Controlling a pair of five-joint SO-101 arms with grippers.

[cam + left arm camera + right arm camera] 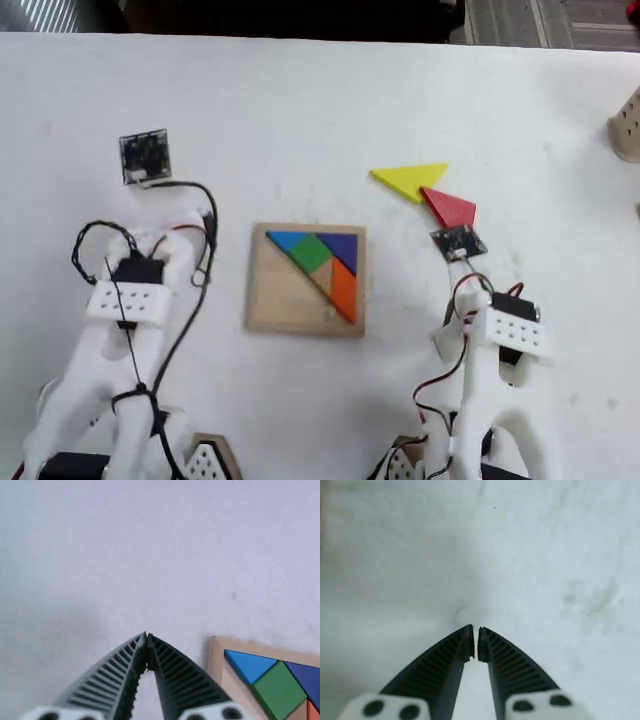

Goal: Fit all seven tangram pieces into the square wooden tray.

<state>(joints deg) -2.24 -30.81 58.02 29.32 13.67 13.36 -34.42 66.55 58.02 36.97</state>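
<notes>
The tool (147, 640) hangs over the white surface (125, 555), its 2 dark ribbed fingers (120, 675) meeting at the tips. Just beside it lies a corner of the wooden tray (216, 655), holding a blue triangle (247, 664), a green square (277, 690), a dark blue piece (306, 676) and an orange piece (315, 711).

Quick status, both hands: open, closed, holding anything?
Left hand: closed, holding nothing.
Right hand: closed, holding nothing.

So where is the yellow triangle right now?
In the high view the yellow triangle lies right of the tray, beside the red triangle.
</notes>
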